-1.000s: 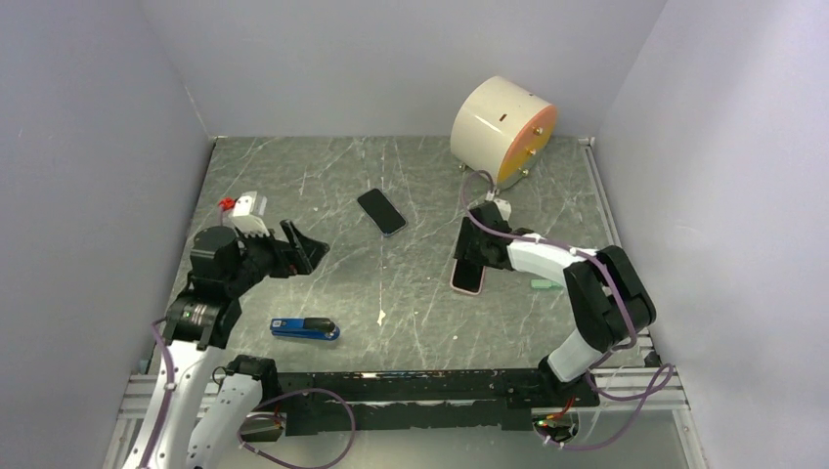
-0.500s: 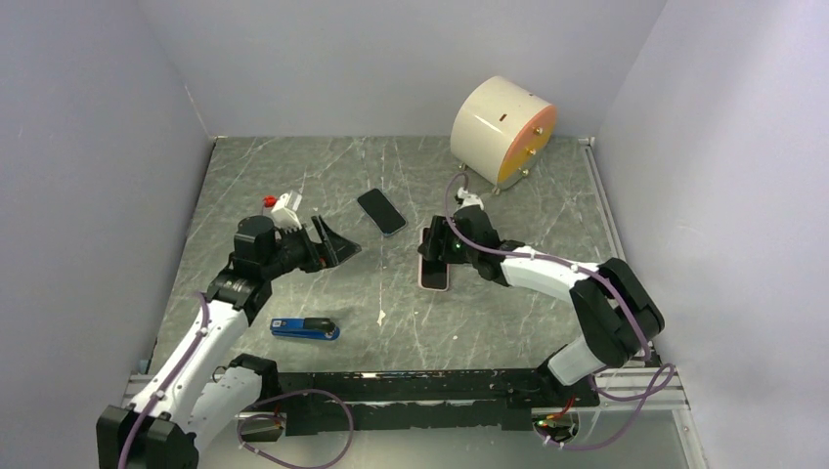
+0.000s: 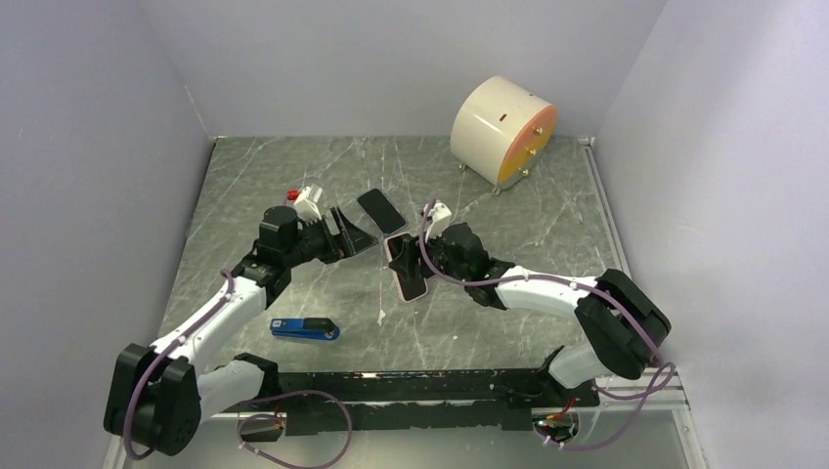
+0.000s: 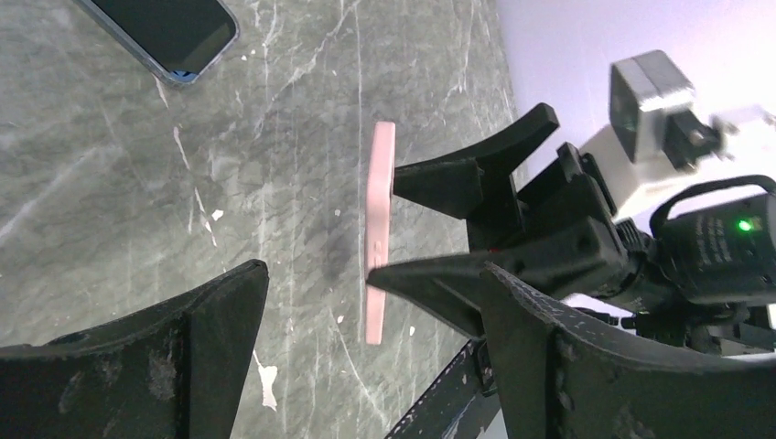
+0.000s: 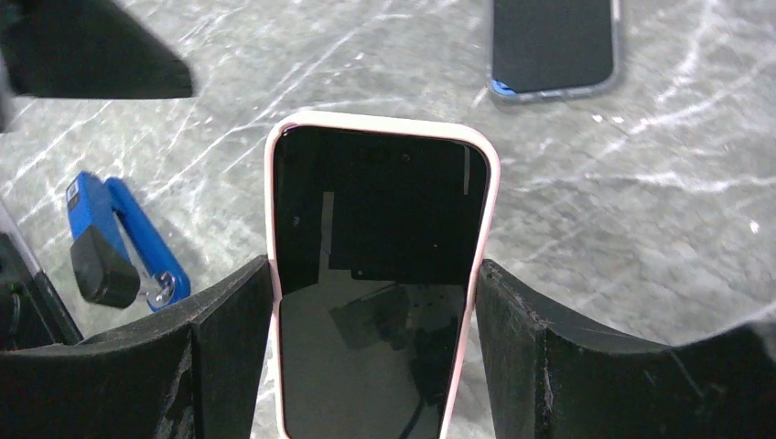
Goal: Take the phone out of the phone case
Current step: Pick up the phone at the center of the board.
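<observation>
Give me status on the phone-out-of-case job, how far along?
Done: the right gripper clamps the pink case by its long edges, apparently clear of the table. In hand: the left gripper, open, faces the case close by, not gripping it. Left: the phone sits fully inside the case, so the actual separation hasn't started.

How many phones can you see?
2. A pink-cased phone gripped by the right tool; a dark phone flat on the table beyond it. No others visible.
</observation>
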`<move>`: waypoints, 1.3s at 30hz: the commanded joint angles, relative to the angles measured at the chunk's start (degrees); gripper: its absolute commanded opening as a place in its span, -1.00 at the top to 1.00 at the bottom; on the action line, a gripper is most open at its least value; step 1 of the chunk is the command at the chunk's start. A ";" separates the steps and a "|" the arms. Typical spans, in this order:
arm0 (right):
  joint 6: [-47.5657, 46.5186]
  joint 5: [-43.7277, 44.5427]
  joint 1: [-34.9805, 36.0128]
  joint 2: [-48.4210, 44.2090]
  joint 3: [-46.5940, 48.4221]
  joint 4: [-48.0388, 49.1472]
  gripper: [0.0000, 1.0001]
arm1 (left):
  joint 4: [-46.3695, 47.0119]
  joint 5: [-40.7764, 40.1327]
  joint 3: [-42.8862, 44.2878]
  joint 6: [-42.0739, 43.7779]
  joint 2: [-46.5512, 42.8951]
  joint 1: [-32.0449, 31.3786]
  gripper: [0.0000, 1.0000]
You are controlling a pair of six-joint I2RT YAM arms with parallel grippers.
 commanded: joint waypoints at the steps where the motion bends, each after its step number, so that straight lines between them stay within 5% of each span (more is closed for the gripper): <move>1: -6.81 -3.19 1.94 -2.89 -0.57 12.01 0.09 | 5.51 1.07 1.72 -1.63 2.64 -1.75 -0.77; 13: -12.33 -5.14 4.20 -0.76 1.79 15.31 0.10 | 8.82 4.90 2.41 -1.92 9.29 -3.38 -0.45; 24: -15.22 -7.02 4.54 0.03 4.09 16.02 0.08 | 14.80 9.66 3.19 -4.11 14.18 -4.34 0.10; 28: -16.19 -5.95 4.55 0.12 5.74 16.00 0.02 | 16.07 10.18 4.06 -4.06 13.61 -4.35 0.47; 33: -15.95 -1.91 4.40 -1.83 6.72 15.83 -0.52 | 14.87 7.44 5.98 -2.94 9.89 -3.89 0.77; 37: -15.29 0.12 3.84 -5.27 6.68 14.75 -0.65 | 13.80 0.94 5.76 -2.86 5.10 -3.24 0.95; 39: -13.54 1.82 3.31 -7.16 6.57 14.09 -0.87 | 14.45 -1.91 4.92 -3.50 2.76 -3.13 0.95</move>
